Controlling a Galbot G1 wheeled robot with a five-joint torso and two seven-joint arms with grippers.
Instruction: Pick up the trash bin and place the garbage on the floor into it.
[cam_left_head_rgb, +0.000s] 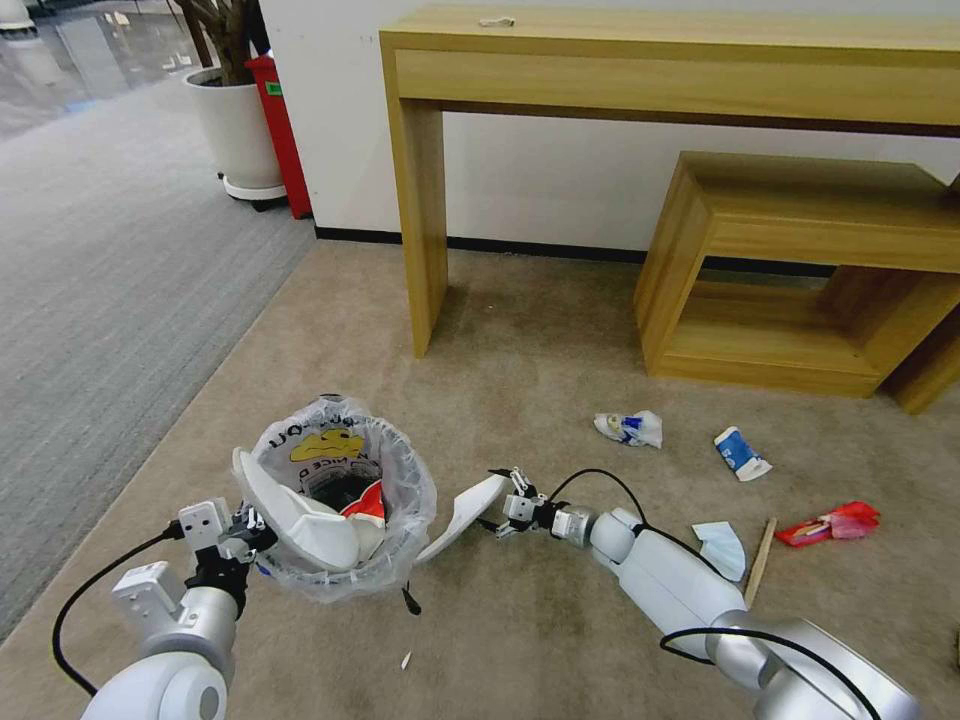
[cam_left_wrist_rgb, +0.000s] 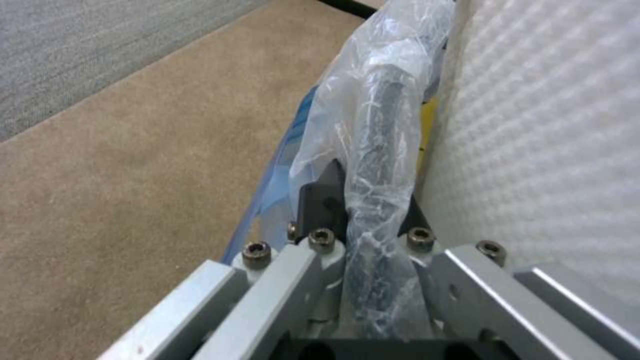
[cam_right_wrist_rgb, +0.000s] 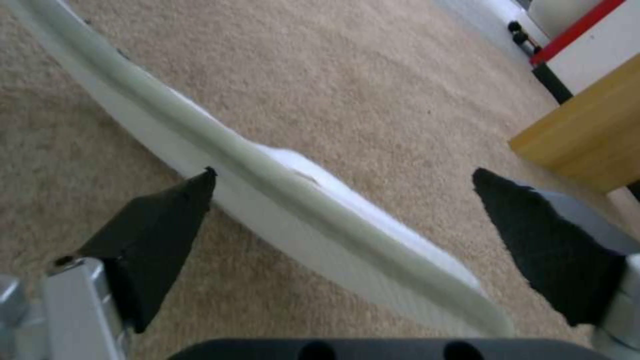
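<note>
the trash bin (cam_left_head_rgb: 340, 500) sits low on the left of the head view, over the beige carpet (cam_left_head_rgb: 520, 620). it's a small round see-through thing lined w/ a clear crinkly plastic bag (cam_left_head_rgb: 410, 480), yellow smiley (cam_left_head_rgb: 325, 447) and black letters printed on the far side. there's already stuff in it: one white slipper (cam_left_head_rgb: 300, 515) leaning against the near-left rim w/ its end sticking out over the edge, plus a bit of red-and-white (cam_left_head_rgb: 368, 505) deeper inside.

left gripper (cam_left_head_rgb: 243, 535) is clamped onto the bin's near-left rim. in the left wrist view the black pads (cam_left_wrist_rgb: 320, 202) pinch the bagged rim (cam_left_wrist_rgb: 377, 165) from both sides, and the slipper's dimpled white sole (cam_left_wrist_rgb: 540, 125) is pressed right up next to it.

right gripper (cam_left_head_rgb: 507, 508) is just beside the bin's right side, w/ a second white slipper (cam_left_head_rgb: 462, 515) at its fingers, tilted, its low end by the bin's wall. in the right wrist view the black fingertips (cam_right_wrist_rgb: 167, 230) are spread wide and the slipper runs across the gap on edge. looks like it touches the one fingertip and is well clear of the other, so it's not squeezed.

rest of the garbage is on the carpet off to the right: crumpled white-blue wrapper (cam_left_head_rgb: 630, 428), blue-white carton (cam_left_head_rgb: 741, 453), blue mask (cam_left_head_rgb: 720, 548), wooden stick (cam_left_head_rgb: 761, 560), red wrapper (cam_left_head_rgb: 830, 523). wooden console table (cam_left_head_rgb: 660, 70) and a low shelf (cam_left_head_rgb: 800, 270) behind, against the wall.
</note>
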